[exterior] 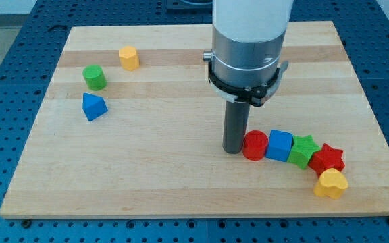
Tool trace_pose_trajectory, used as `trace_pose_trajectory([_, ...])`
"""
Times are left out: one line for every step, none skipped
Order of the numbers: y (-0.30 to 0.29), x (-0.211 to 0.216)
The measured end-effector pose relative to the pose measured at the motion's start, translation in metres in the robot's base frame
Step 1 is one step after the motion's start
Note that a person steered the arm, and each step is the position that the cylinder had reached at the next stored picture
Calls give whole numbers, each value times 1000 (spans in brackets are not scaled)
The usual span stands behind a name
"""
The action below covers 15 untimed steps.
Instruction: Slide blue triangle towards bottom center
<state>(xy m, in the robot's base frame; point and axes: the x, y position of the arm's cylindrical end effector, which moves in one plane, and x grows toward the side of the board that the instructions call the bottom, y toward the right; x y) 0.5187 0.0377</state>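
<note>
The blue triangle [94,106] lies on the wooden board [181,182] at the view's left, just below a green cylinder [94,77]. My tip [233,150] rests on the board right of centre, far to the right of the blue triangle. It stands right beside the left side of a red cylinder [254,145].
A row runs from the red cylinder toward the view's lower right: blue cube [279,145], green star [304,150], red star [327,159], yellow heart [331,183]. A yellow hexagonal block [129,58] sits at the upper left. The arm's wide body [248,47] hangs over the board's upper middle.
</note>
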Motion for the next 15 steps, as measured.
trace_pose_trajectory([-53,0])
trace_pose_trajectory([-117,0])
trace_pose_trajectory([-183,0])
trace_pose_trajectory([-235,-11])
trace_pose_trajectory([-257,-48])
trace_pose_trajectory([-286,-81])
trace_pose_trajectory([-294,-109])
trace_pose_trajectory([-266,-122])
trace_pose_trajectory([-253,-105])
trace_pose_trajectory([-253,-76])
trace_pose_trajectory([-253,-58])
trace_pose_trajectory([-240,-46])
trace_pose_trajectory([-203,-40])
trace_pose_trajectory([-153,-35])
trace_pose_trajectory([-146,-25])
